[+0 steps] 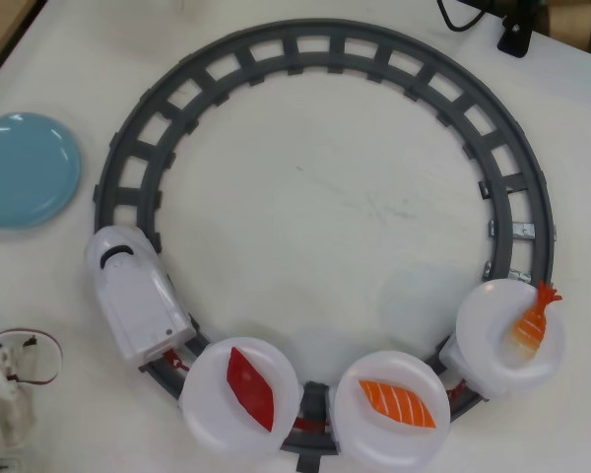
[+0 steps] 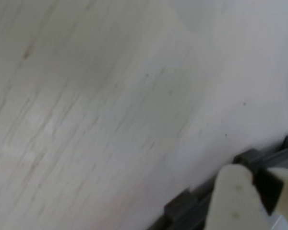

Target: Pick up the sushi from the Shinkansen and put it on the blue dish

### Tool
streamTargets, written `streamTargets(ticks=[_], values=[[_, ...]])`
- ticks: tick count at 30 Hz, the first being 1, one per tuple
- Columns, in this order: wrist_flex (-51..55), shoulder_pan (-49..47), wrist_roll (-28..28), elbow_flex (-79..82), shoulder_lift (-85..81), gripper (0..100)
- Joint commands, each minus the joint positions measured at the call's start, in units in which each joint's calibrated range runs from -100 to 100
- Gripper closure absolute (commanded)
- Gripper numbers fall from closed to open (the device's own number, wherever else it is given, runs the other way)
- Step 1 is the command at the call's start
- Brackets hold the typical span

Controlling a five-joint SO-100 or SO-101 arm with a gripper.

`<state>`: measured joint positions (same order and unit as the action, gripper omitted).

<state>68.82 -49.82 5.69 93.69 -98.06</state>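
Note:
In the overhead view the sushi, a pale orange shrimp nigiri with a red-orange tail, lies on the rightmost white plate behind the Shinkansen, a white engine on the left of the grey ring track. The blue dish sits off the track at the far left. Only a white part of my arm shows, at the bottom left. In the blurred wrist view my gripper is at the bottom right over a piece of track. Its cream fingers stand close together and hold nothing.
Two more white plates ride on the cars. One carries a plain red diamond piece. The other carries an orange white-striped salmon piece. A black cable and clamp sit at the top right. The table's wooden edge runs along the top left.

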Motion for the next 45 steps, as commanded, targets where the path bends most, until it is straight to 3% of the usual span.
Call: streamTargets(ticks=[1,45], values=[[0.18,-0.10,0.38,0.36,-0.03,97],[-0.08,0.52,0.38,0.36,-0.03,97]])
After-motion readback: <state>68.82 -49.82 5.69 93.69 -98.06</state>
